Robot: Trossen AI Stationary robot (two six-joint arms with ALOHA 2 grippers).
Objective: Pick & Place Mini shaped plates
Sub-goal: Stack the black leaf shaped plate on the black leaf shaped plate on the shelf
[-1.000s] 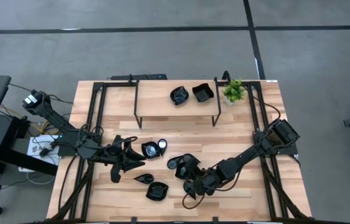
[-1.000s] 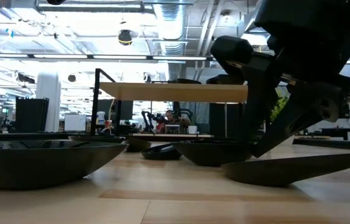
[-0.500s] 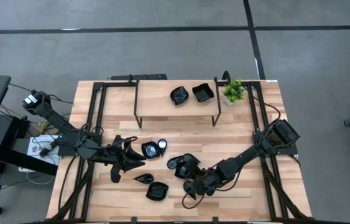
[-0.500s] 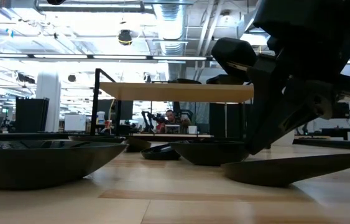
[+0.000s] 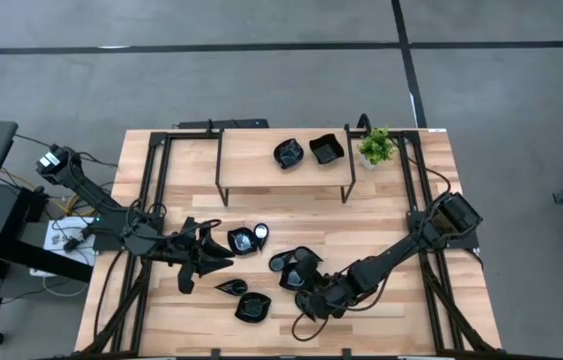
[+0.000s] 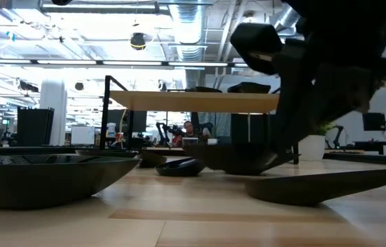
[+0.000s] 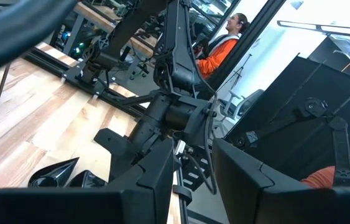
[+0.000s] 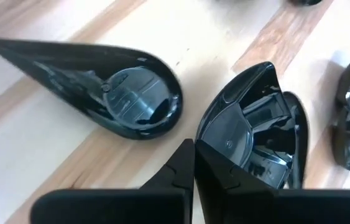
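Several glossy black mini plates lie on the wooden table (image 5: 381, 225): two near my left gripper (image 5: 244, 240), a teardrop (image 5: 231, 287) and a round one (image 5: 253, 307) near the front edge, and two on the raised shelf (image 5: 288, 153). My right gripper (image 5: 308, 292) is shut on a pointed plate (image 8: 249, 124), with a teardrop plate (image 8: 125, 99) lying right side up beside it. My left gripper (image 5: 219, 260) hovers open left of the plates, touching nothing; its fingers (image 7: 156, 180) stand apart. My right gripper pinches the pointed plate by its rim (image 8: 201, 140) at the broad end, one finger inside the bowl and one outside. The fingers come slanting down from the table's right. In the low view the plate (image 6: 237, 158) sits tilted under the arm, seemingly just off the table.
A small green potted plant (image 5: 376, 147) stands at the shelf's right end. The shelf's black legs (image 5: 223, 185) stand on the table behind the plates. Another plate (image 5: 283, 263) lies close to the held one. Bare wood lies to the right of the right arm.
My right gripper has shifted slightly toward the near-left and risen a little. In the low view the plate under it stands higher than a second ago and the arm's fingers have drawn up from the table. My left arm has kept still.
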